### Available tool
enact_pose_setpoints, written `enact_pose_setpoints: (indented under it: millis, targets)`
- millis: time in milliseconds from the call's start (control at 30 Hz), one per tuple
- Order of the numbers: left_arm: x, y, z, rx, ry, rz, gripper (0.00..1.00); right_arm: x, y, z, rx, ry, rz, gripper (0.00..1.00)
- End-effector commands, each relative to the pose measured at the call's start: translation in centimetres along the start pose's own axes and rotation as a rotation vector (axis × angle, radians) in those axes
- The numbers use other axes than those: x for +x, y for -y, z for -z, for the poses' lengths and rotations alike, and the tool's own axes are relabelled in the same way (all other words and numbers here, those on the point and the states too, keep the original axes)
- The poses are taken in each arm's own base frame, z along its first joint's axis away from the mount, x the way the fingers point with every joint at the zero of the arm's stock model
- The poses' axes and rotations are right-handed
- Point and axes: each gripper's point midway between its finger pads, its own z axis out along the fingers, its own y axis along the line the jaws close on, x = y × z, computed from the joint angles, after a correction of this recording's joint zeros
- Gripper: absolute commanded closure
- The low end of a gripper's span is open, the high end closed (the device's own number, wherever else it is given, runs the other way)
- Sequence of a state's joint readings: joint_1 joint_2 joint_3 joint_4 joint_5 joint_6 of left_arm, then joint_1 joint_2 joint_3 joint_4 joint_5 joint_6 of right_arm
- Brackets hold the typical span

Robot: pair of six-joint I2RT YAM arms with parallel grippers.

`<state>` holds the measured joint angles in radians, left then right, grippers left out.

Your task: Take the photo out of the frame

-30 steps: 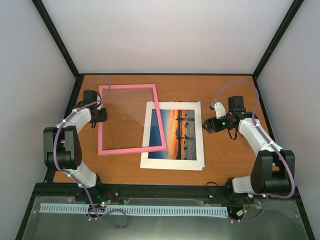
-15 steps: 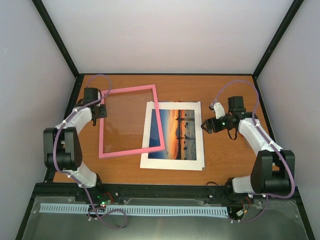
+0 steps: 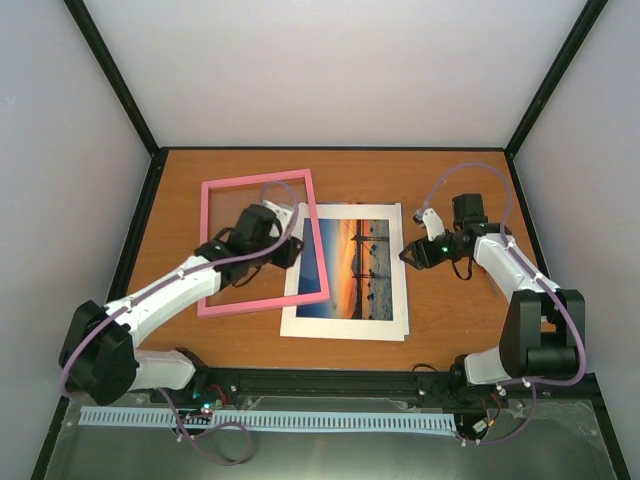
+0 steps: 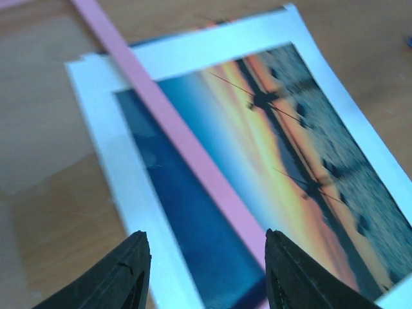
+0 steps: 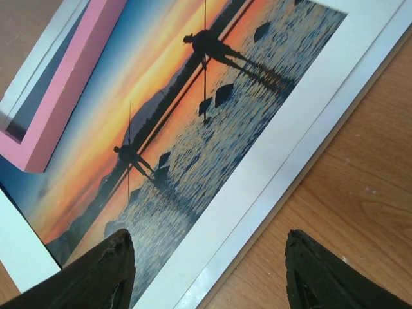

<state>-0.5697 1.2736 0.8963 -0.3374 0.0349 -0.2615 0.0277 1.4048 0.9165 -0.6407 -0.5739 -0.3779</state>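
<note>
The pink frame (image 3: pixel 257 303) lies flat at the table's left of centre, with the wood showing through its clear pane. Its right rail (image 4: pixel 168 122) lies across the left part of the sunset photo (image 3: pixel 358 268). The photo lies under a cream mat (image 3: pixel 345 325) with a cut-out window. My left gripper (image 3: pixel 294 253) is open and empty, hovering over the frame's right rail and the photo's blue edge (image 4: pixel 193 238). My right gripper (image 3: pixel 408 256) is open and empty above the mat's right border (image 5: pixel 283 138). The photo (image 5: pixel 187 109) and a frame corner (image 5: pixel 55 112) show in the right wrist view.
Bare wooden tabletop (image 3: pixel 460 310) lies to the right of the mat and behind it. Black posts and pale walls close in the table at the back and sides. A second white sheet edge (image 5: pixel 335 122) shows under the mat.
My left arm has swung from the frame's left edge across to its right rail. The frame has turned slightly. My right gripper has edged a little left.
</note>
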Motion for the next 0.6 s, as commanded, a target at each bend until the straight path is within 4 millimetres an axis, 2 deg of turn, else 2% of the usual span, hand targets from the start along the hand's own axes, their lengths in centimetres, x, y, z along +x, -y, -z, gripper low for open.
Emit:
enact_pose_setpoints:
  millis: [0, 167, 233, 433, 567]
  targets:
    - [0.7, 5.2, -1.5, 0.147, 0.009, -0.013, 0.50, 0.7, -0.3, -0.9, -0.050, -0.031, -0.004, 0.39]
    - [1.9, 8.4, -5.8, 0.177, -0.067, -0.059, 0.50, 1.4, 0.0, -1.5, -0.041, -0.057, 0.002, 0.39]
    - [1.2, 8.9, -7.8, 0.171, -0.064, -0.044, 0.50, 1.7, 0.2, -1.7, -0.038, -0.073, 0.001, 0.39]
    - [0.8, 9.9, -13.7, 0.160, -0.120, -0.021, 0.50, 2.1, 0.1, -1.9, -0.046, -0.093, -0.007, 0.42]
    - [2.2, 9.2, -16.3, 0.111, -0.183, 0.002, 0.50, 2.1, 0.2, -1.6, -0.034, -0.092, 0.002, 0.42]
